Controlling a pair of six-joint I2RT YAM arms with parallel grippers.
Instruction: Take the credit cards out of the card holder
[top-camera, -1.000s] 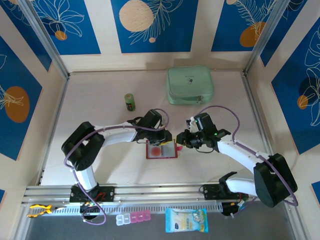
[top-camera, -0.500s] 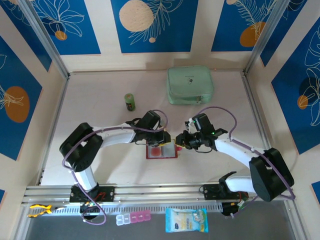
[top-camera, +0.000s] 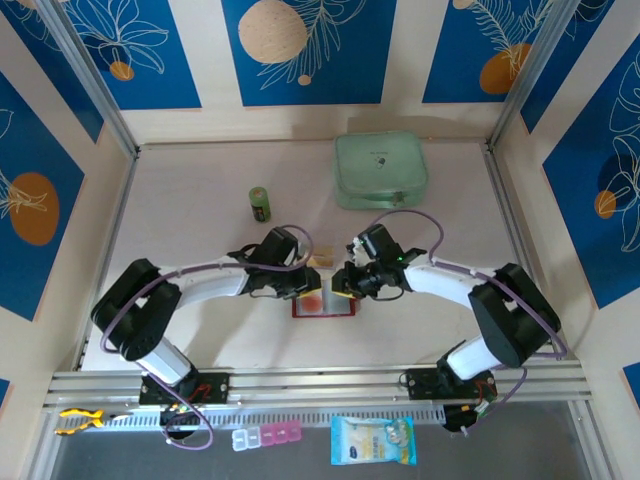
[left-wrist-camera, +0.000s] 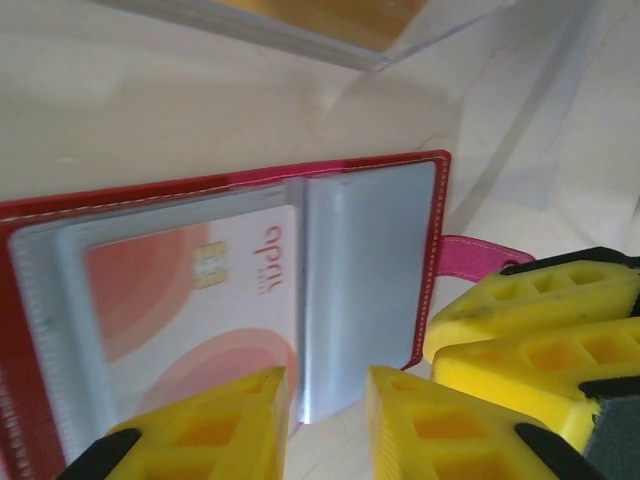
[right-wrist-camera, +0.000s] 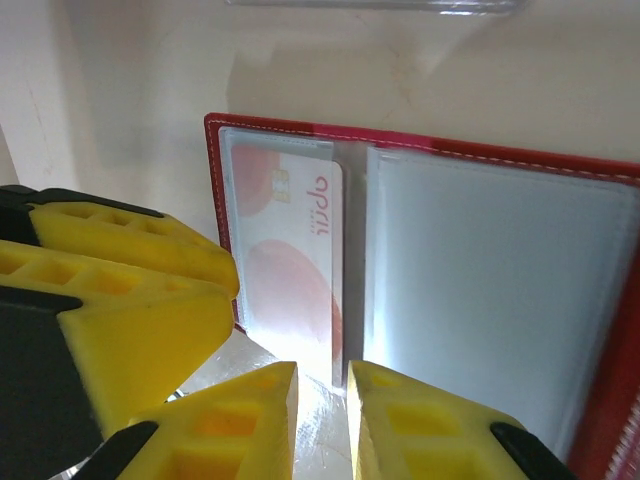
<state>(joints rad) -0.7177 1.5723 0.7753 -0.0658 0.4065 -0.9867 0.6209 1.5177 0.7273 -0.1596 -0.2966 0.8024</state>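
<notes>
Finds the card holder (top-camera: 325, 308) lying open and flat on the table (top-camera: 180, 200), clear pockets facing up. Notes a white card (left-wrist-camera: 190, 300) with reddish circles lodged in the card holder's left half. Records a tan card (top-camera: 320, 262) just beyond the card holder's far edge. Places the left gripper (left-wrist-camera: 326, 390) low over the card holder's left side, arm stretched forward and bent inward, fingers angled down. Reports jaws a small gap apart, straddling the edge of the middle clear pocket, clamping nothing visible. Places the right gripper (right-wrist-camera: 322, 372) low at the card holder's right side, arm mirroring the left. Reports jaws a narrow gap apart, grasping nothing visible, beside the pink tab (left-wrist-camera: 480, 255).
</notes>
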